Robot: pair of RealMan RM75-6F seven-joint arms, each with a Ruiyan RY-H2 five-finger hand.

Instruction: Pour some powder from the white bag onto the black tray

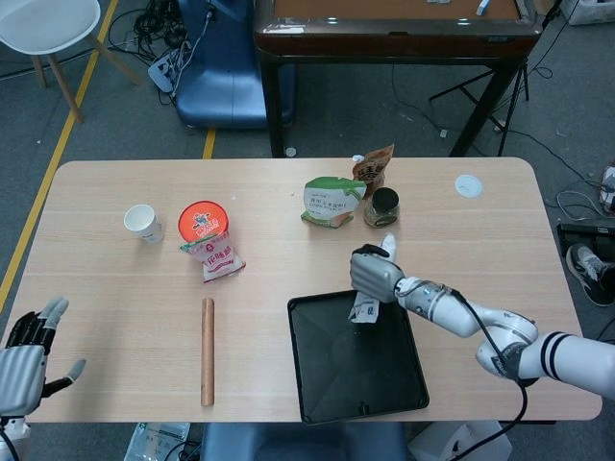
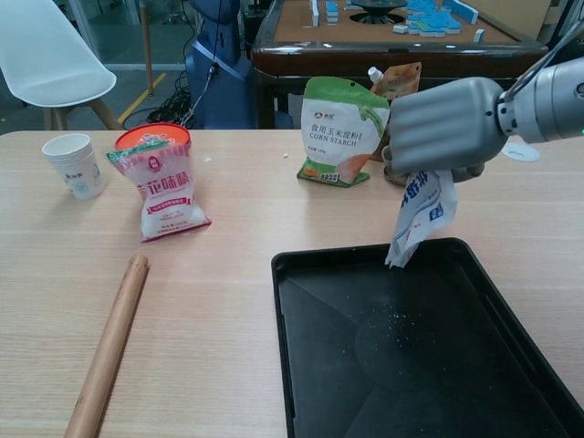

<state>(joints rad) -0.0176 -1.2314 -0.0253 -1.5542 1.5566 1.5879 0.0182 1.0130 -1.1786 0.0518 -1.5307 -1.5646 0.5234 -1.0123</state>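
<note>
Your right hand (image 2: pixel 444 125) hides the top of the white bag (image 2: pixel 419 217); its fingers are wrapped around that end, so the bag's mouth hangs down out of the fist, just over the far edge of the black tray (image 2: pixel 301 265). The arm reaches in from the right, forearm low over the table. Only the chest view shows a few pale specks of powder (image 2: pixel 394 318) on the tray below the hand; the head view is too coarse for them. Only the head view shows your left hand (image 1: pixel 29 353), far left at the table's near corner, fingers apart, holding nothing.
</note>
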